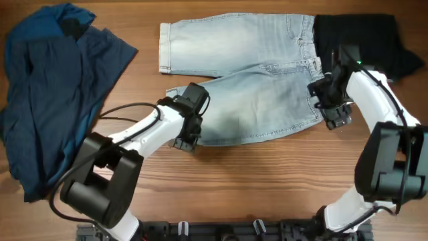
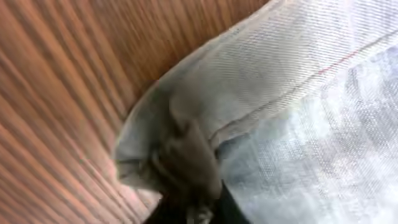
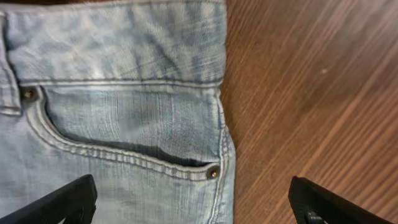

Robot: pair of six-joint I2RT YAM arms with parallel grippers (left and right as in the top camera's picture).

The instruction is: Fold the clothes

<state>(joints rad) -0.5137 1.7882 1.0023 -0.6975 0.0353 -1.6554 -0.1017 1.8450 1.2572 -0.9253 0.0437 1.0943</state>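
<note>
Items on your wooden table (image 1: 267, 187), listed left to right in the overhead view.

1. Dark navy garment (image 1: 53, 94). It lies in a crumpled heap that fills the left of the frame from the top edge to the lower left. It is apart from both of your grippers.

2. Left gripper (image 1: 188, 137). You find it left of centre, at the lower left hem corner of the nearer leg. Your left wrist view is filled with that stitched hem, bunched and drawn down to a dark finger (image 2: 199, 211) at the bottom edge. The jaws are pressed together, pinching the hem.

3. Denim shorts (image 1: 247, 73). They lie in the upper centre, light-wash, flat, with the leg openings to the left and the waistband to the right. The far leg lies straight along the top, and the nearer leg angles down toward the lower left.

4. Right gripper (image 1: 334, 107). It is right of centre, at the waistband's lower corner. Your right wrist view shows its fingers (image 3: 62, 202) spread wide at the two bottom corners, holding nothing. Below them are the waistband, a riveted front pocket and the side seam, with bare wood on the right.

5. Black garment (image 1: 364, 40). It sits in the upper right, touching the waistband end of the shorts.
</note>
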